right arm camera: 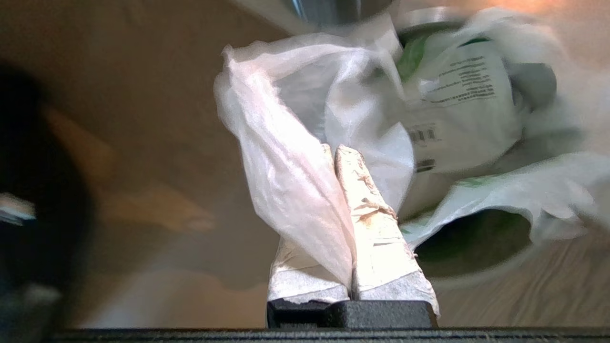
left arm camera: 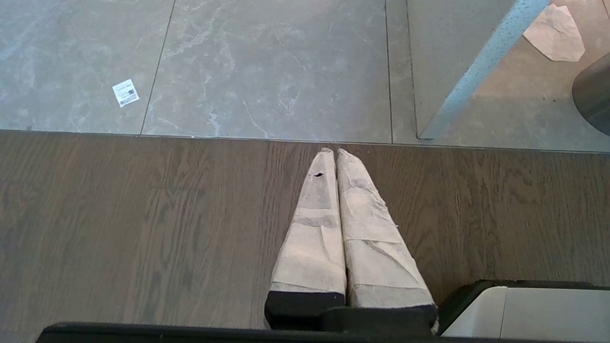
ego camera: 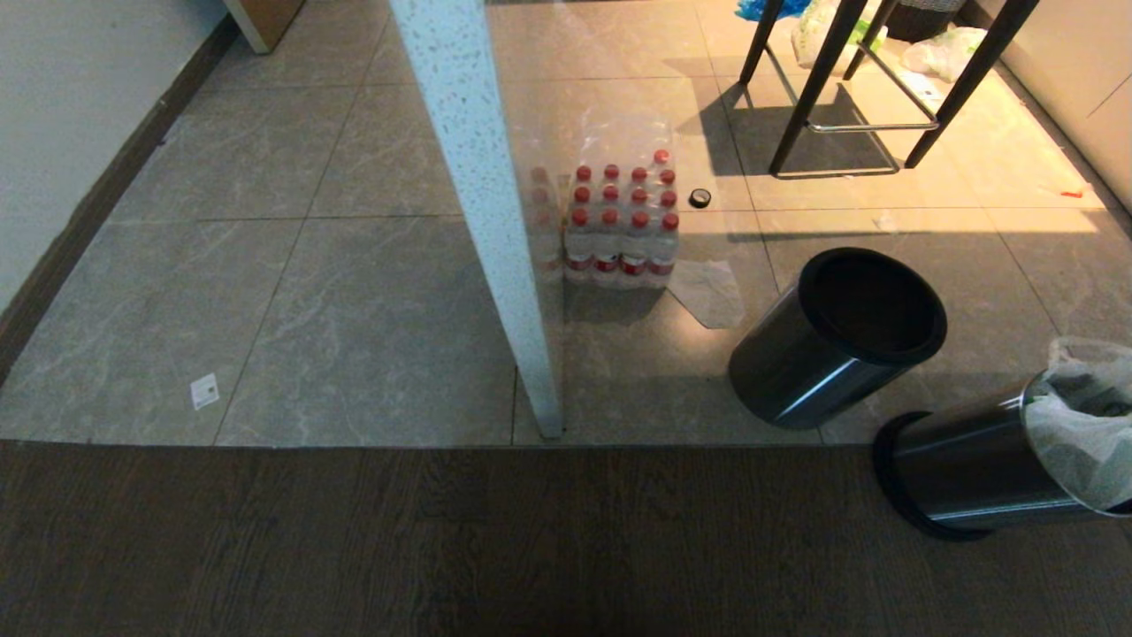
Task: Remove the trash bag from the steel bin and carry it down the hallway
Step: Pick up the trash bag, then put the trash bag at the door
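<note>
The steel bin stands at the lower right of the head view, shiny with a black base ring. The white trash bag lines its mouth. In the right wrist view my right gripper is shut on a thin fold of the trash bag, which drapes over one finger. Green print and a barcode label show on the plastic beyond the tips, above the bin's dark opening. My left gripper is shut and empty over the dark wood floor. Neither arm shows in the head view. The hallway is out of view.
A second, empty steel bin stands just left of the lined one. A pack of red-capped bottles, a white speckled post, a tape roll, a paper sheet and stool legs lie beyond. A wall runs along the left.
</note>
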`<state>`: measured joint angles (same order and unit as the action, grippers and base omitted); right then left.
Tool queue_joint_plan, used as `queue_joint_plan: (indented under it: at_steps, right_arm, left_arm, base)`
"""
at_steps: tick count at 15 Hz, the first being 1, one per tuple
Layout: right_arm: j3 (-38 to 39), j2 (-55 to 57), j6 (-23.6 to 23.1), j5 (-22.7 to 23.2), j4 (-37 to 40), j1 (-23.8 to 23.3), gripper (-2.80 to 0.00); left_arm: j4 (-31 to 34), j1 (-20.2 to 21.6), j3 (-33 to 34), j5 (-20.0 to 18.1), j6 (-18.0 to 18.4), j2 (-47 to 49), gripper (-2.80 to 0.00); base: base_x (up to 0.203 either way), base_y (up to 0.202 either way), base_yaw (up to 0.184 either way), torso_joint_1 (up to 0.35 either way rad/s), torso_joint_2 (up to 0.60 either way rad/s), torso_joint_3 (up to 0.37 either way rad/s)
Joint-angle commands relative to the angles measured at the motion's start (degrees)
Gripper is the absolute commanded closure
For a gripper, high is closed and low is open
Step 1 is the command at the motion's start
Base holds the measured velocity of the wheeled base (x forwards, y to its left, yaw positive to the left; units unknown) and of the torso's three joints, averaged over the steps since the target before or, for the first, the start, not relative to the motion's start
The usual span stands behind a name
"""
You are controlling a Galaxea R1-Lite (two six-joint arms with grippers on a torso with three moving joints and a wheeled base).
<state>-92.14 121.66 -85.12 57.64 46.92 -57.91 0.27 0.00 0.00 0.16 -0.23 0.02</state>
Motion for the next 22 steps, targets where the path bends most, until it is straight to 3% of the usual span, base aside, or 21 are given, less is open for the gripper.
queue_joint_plan:
  at_steps: [1, 5, 10, 14, 16, 17, 19, 22]
  right_arm:
    - [3.16, -13.52, 6.34, 0.30, 1.55, -1.33, 0.00]
    - [13.15, -31.13, 10.24, 0.98, 2.36, -6.22, 0.00]
    - [19.80, -49.10, 14.91, 6.58, 2.42, -11.33, 0.00]
    - [20.40, -56.64, 24.45, 8.97, 2.03, -10.71, 0.00]
    - [21.31, -58.63, 35.61, 7.60, 2.00, -5.66, 0.00]
    - [22.00, -60.14, 43.09, 3.54, 0.92, -1.76, 0.00]
    - [27.12, -64.02, 53.89, -10.34, -4.92, 7.68, 0.00]
    - [47.75, -74.19, 63.03, -26.86, -21.20, 26.15, 0.00]
  left_arm:
    - [0.00, 0.00, 0.00, 0.02, -0.04, -0.02, 0.00]
    - [0.00, 0.00, 0.00, 0.02, -0.04, -0.02, 0.00]
    - [0.00, 0.00, 0.00, 0.02, -0.04, -0.02, 0.00]
    - [0.00, 0.00, 0.00, 0.02, -0.04, -0.02, 0.00]
    - [0.00, 0.00, 0.00, 0.02, -0.04, -0.02, 0.00]
    - [0.00, 0.00, 0.00, 0.02, -0.04, -0.02, 0.00]
    - [0.00, 0.00, 0.00, 0.02, -0.04, -0.02, 0.00]
    - [0.00, 0.00, 0.00, 0.02, -0.04, -0.02, 0.00]
  base:
    - [0.000, 0.000, 0.000, 0.000, 0.00, 0.000]
    - [0.000, 0.000, 0.000, 0.000, 0.00, 0.000]
    - [0.000, 0.000, 0.000, 0.000, 0.00, 0.000]
    - [0.000, 0.000, 0.000, 0.000, 0.00, 0.000]
    - [0.000, 0.000, 0.000, 0.000, 0.00, 0.000]
    - [0.000, 0.000, 0.000, 0.000, 0.00, 0.000]
    - [0.000, 0.000, 0.000, 0.000, 0.00, 0.000]
    - [0.000, 0.000, 0.000, 0.000, 0.00, 0.000]
